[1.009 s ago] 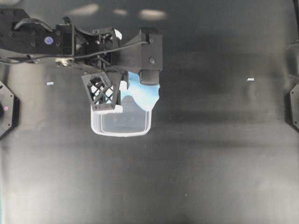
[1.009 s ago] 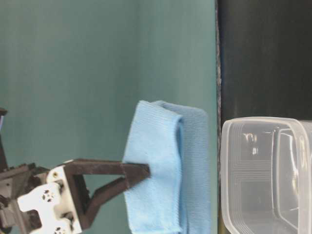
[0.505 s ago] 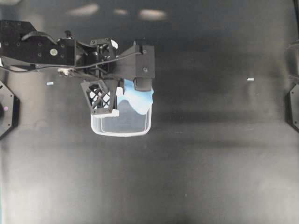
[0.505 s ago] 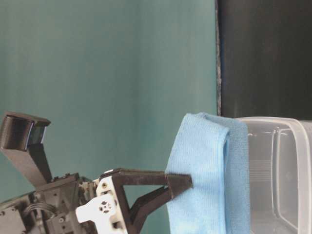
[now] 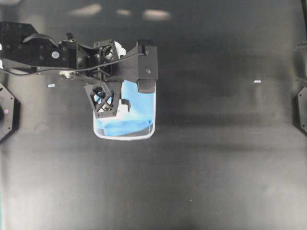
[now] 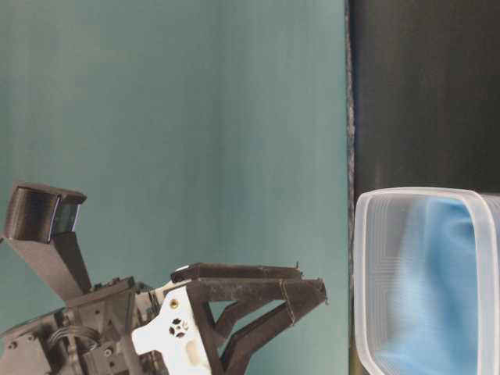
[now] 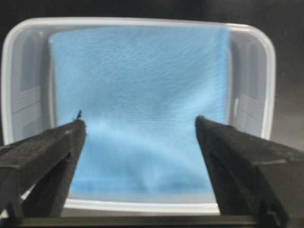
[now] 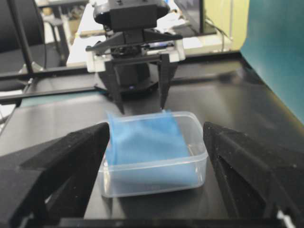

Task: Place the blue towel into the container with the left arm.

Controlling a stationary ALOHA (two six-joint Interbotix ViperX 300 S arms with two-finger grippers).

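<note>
The blue towel [image 5: 136, 120] lies inside the clear plastic container [image 5: 124, 138], filling most of its floor. My left gripper [image 5: 117, 109] hangs just above the container's back part, open and empty, apart from the towel. In the left wrist view the open fingers frame the towel [image 7: 137, 71] and the container rim [image 7: 142, 21]. The table-level view shows the left gripper [image 6: 311, 285] open beside the container [image 6: 367, 273], with the towel [image 6: 437, 281] blue through its wall. My right gripper [image 8: 156, 130] is wide open and empty, facing the container [image 8: 199, 152], the towel [image 8: 142, 140] and the left gripper [image 8: 142, 109].
Small white scraps lie on the black table at the left [image 5: 51, 86] and right [image 5: 257, 81]. Black mounts sit at the left edge [image 5: 7, 112] and right edge [image 5: 301, 110]. A teal wall [image 6: 172, 117] backs the table.
The left gripper lowered the towel from above the rim into the container, then opened and let it go. The towel now lies flat inside.
</note>
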